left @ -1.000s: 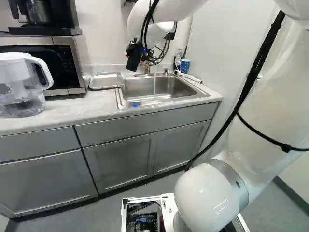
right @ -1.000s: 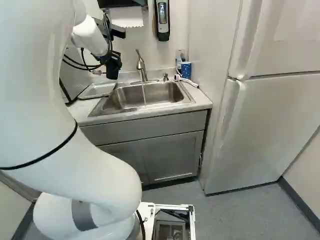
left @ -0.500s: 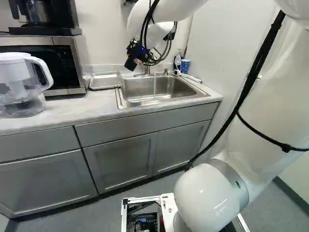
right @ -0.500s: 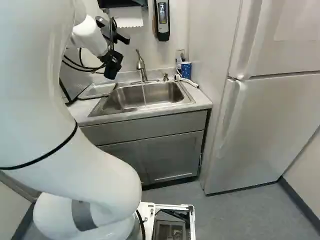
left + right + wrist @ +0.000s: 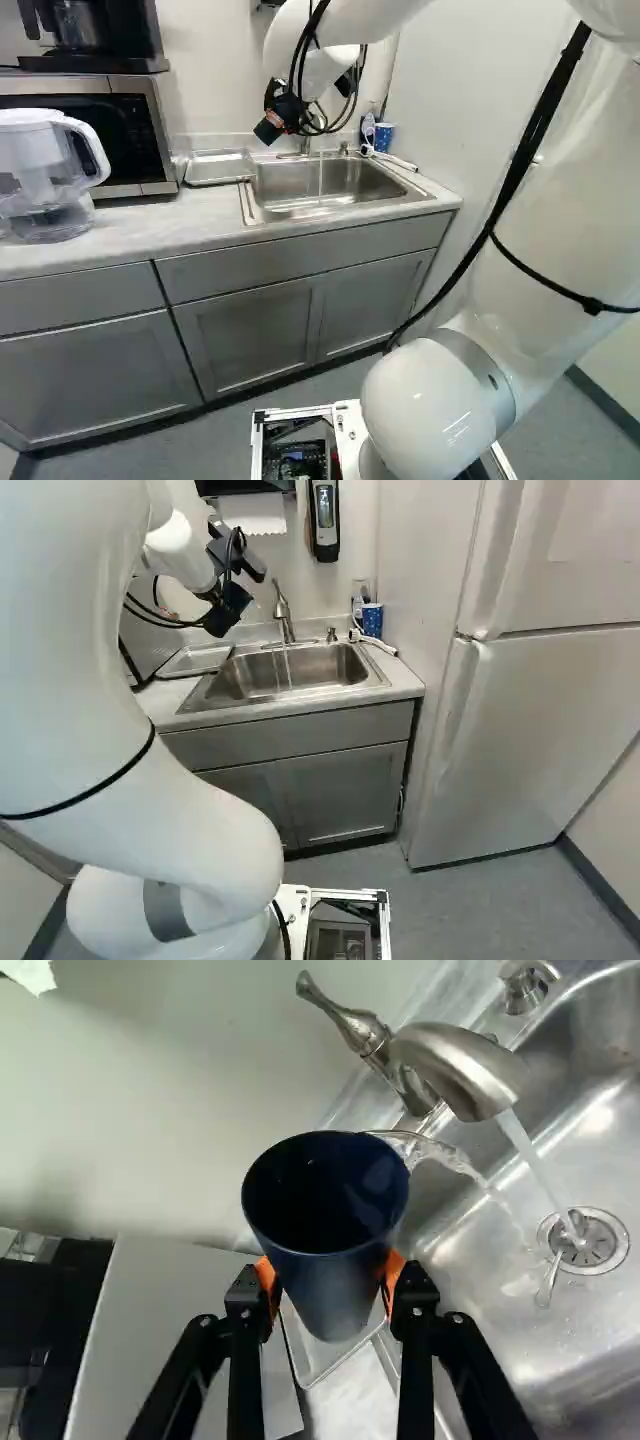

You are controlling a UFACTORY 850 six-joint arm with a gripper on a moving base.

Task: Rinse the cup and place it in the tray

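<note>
Above the sink's back left, my gripper (image 5: 274,122) holds the dark blue cup (image 5: 267,131), which hangs tilted. In the wrist view my gripper (image 5: 330,1272) is shut on the cup (image 5: 335,1295), an orange pad at each side and the cup's mouth facing the camera. The faucet (image 5: 455,1065) runs beside the cup, its stream falling to the drain in the sink (image 5: 500,1330). Clear water arcs from near the cup's rim toward the basin. The metal tray (image 5: 218,168) lies on the counter left of the sink, partly hidden behind the cup in the wrist view.
A microwave (image 5: 140,135) and a clear pitcher (image 5: 45,185) stand left of the tray on the counter (image 5: 130,225). Right of the sink are a blue patterned cup (image 5: 372,619) and a white hose-like piece (image 5: 378,645). A refrigerator (image 5: 540,720) stands at the right.
My gripper has rotated at the wrist with the cup in it, and the cup is more tilted than before. The base has not moved.
</note>
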